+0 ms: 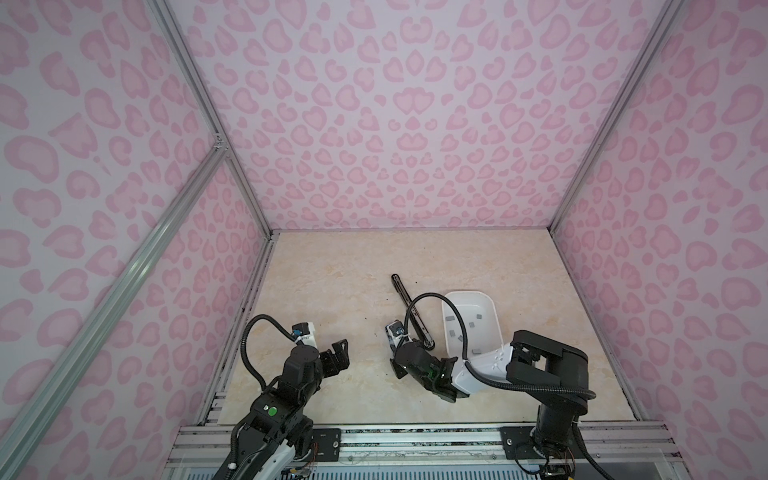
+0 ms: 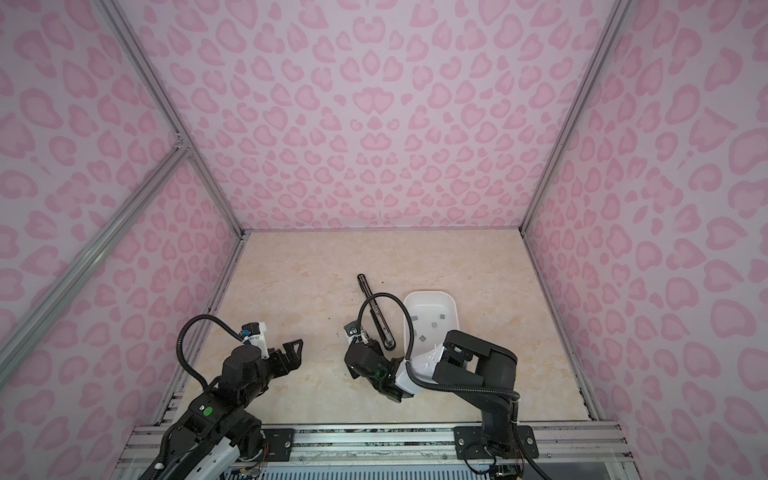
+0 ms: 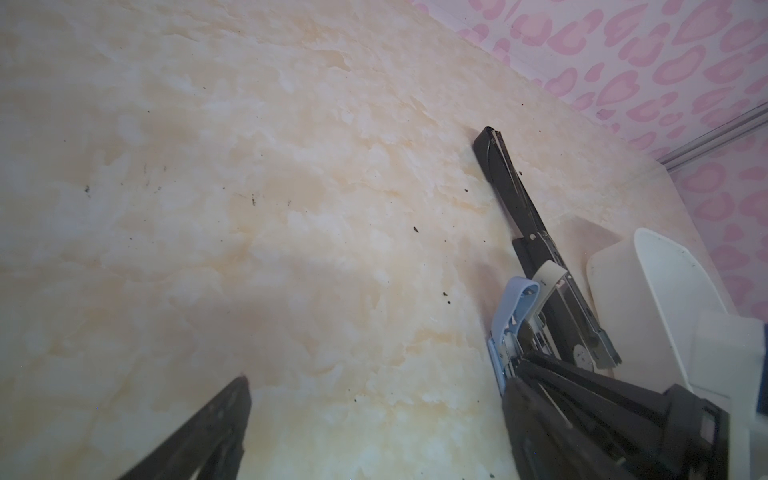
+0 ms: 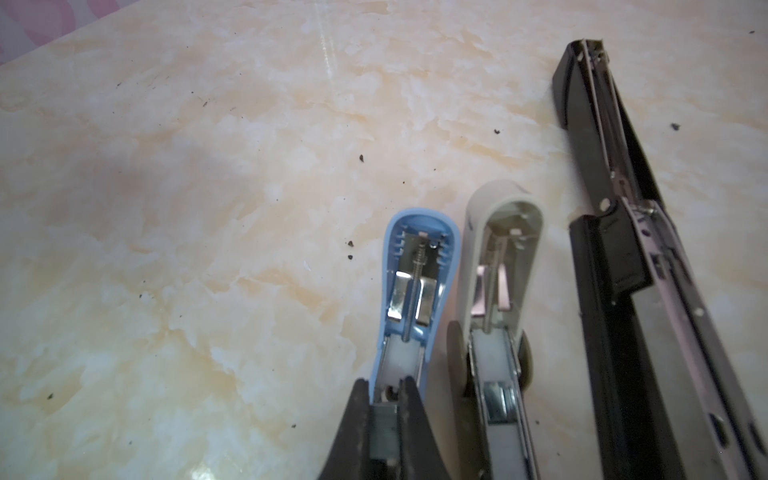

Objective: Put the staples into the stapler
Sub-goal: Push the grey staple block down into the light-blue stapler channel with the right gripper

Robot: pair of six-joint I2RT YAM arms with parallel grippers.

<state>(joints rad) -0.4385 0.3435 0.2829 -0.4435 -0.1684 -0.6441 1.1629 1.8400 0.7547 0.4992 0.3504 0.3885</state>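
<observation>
Three staplers lie opened side by side: a blue stapler [image 4: 415,266], a white stapler [image 4: 503,257] and a long black stapler [image 4: 623,249] [image 1: 409,305]. My right gripper [image 4: 384,390] is shut on a small grey block of staples [image 4: 384,428], held right over the blue stapler's open channel. In both top views the wrist hides those fingertips. More staples [image 1: 478,316] [image 2: 441,316] lie loose in a white tray [image 1: 494,316]. My left gripper [image 1: 338,351] [image 3: 374,382] hangs open and empty over bare table, left of the staplers.
The white tray [image 2: 453,316] stands just right of the black stapler [image 2: 376,307], partly under my right forearm. Pink patterned walls close in the marble tabletop on three sides. Dark crumbs dot the table.
</observation>
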